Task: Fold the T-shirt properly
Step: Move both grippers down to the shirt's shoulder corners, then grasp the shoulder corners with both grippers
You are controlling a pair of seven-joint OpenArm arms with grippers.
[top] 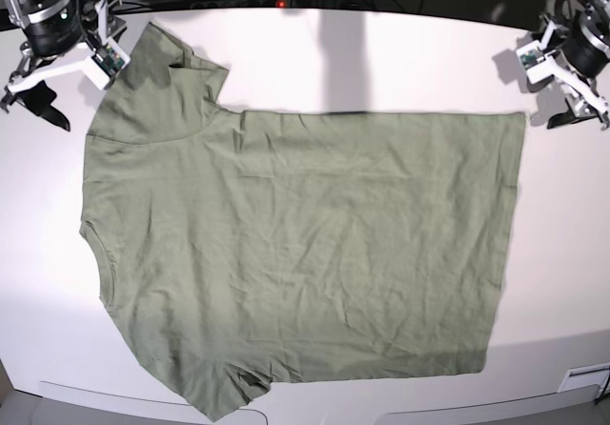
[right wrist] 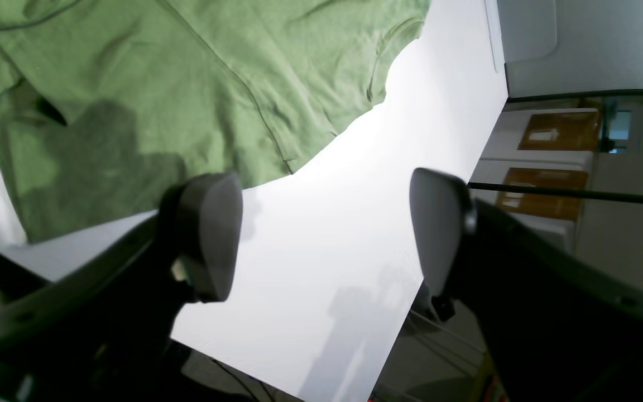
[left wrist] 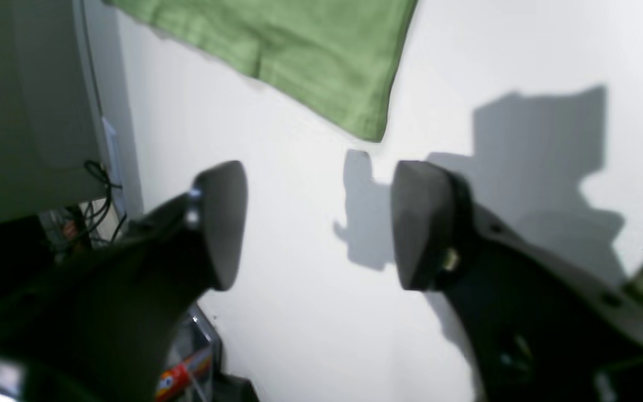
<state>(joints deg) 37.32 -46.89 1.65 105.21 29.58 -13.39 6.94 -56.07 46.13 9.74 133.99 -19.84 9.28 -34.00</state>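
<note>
The olive-green T-shirt (top: 305, 244) lies spread flat and wrinkled on the white table (top: 381, 53), with its collar end at the left of the base view and its hem at the right. My left gripper (left wrist: 318, 173) hovers open over bare table, just short of a hem corner of the T-shirt (left wrist: 310, 50), with nothing between its fingers. My right gripper (right wrist: 324, 184) is open wide above the table, close to a sleeve of the T-shirt (right wrist: 159, 84). Neither gripper touches the cloth.
The table's edge (right wrist: 455, 167) runs close to the right gripper, with shelves and boxes (right wrist: 556, 131) beyond it. Beside the left gripper the table ends at a grey panel with cables (left wrist: 95, 195) and clutter below.
</note>
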